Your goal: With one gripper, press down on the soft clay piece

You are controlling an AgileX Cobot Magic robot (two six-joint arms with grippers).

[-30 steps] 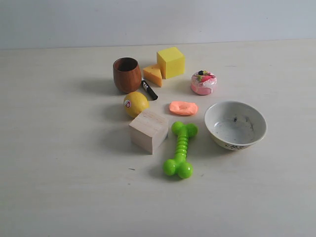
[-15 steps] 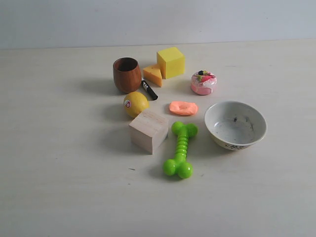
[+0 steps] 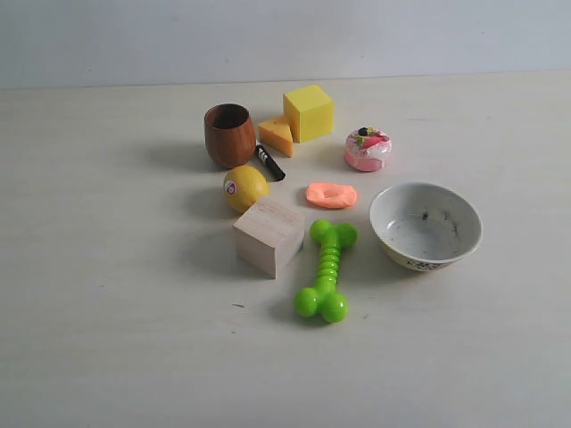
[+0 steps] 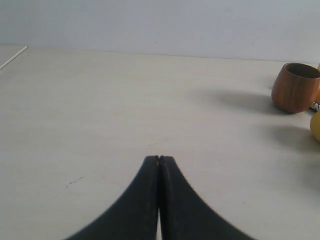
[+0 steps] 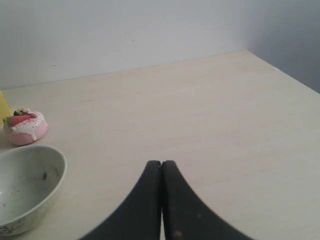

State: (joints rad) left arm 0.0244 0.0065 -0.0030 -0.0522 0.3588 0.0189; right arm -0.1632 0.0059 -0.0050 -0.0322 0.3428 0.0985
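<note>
Nothing has moved since a second ago: the flat salmon-orange clay lump (image 3: 331, 194) lies left of the speckled white bowl (image 3: 428, 234), my black left claw (image 4: 159, 159) and black right claw (image 5: 161, 163) pressed closed, empty.

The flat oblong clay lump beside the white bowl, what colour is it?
Salmon-orange. The flat oblong clay lump shows best in the exterior view.

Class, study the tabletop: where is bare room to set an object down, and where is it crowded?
Bare: the wide stretch of table left of the wooden cup and wooden block; the near strip before the green bone; the edge right of the bowl. Crowded: the middle, where the soft clay piece lies between yellow ball and cake toy.
</note>
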